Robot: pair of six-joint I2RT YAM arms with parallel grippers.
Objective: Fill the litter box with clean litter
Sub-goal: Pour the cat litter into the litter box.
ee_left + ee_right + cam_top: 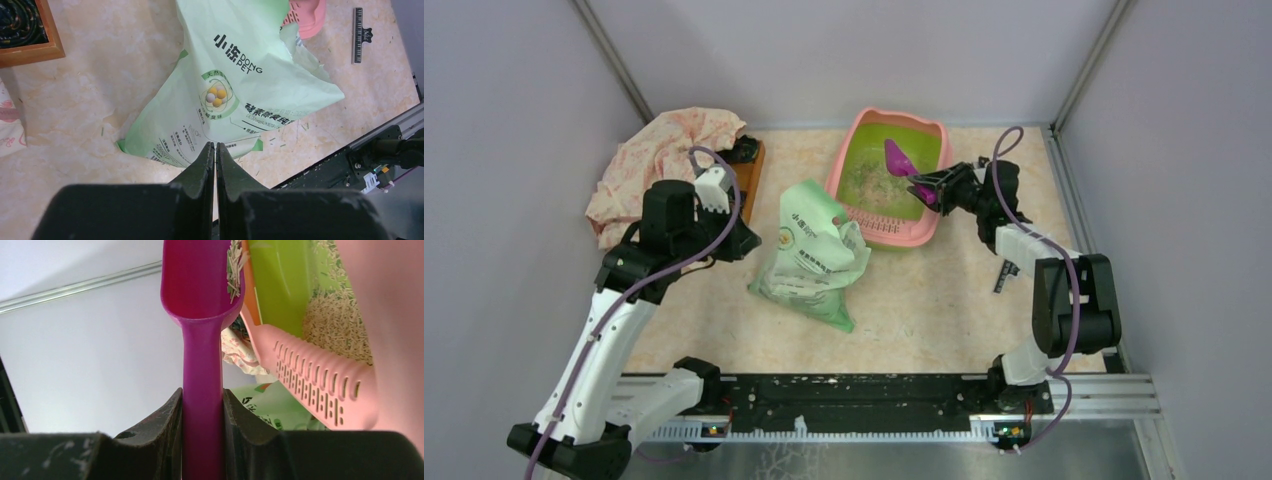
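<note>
Toward the back of the bench (924, 300), right of centre, sits the litter box (836, 170), pink-rimmed with a lime-green inside and its slotted ledge (310, 385) facing the arms. Pale litter (869, 182) lies in a thin, patchy layer on its floor, and the right wrist view shows a denser heap (335, 325) close behind the ledge. The right claw (934, 186) reaches in from the box's right side and pinches the handle of a magenta scoop (900, 158). Both fingers (165, 420) press against the handle, and the scoop's bowl (202, 275), carrying a few grains along one edge, hangs over the box.

A light green printed bag (809, 255) lies crumpled on the bench just in front of and to the left of the box, its torn top nearly touching the pink rim. The left claw (746, 245) hovers beside the bag's left edge, its fingers (205, 160) pressed together on nothing. Farther left, a floral cloth (664, 160) is bunched by the wall, partly covering a wooden frame (749, 165).
</note>
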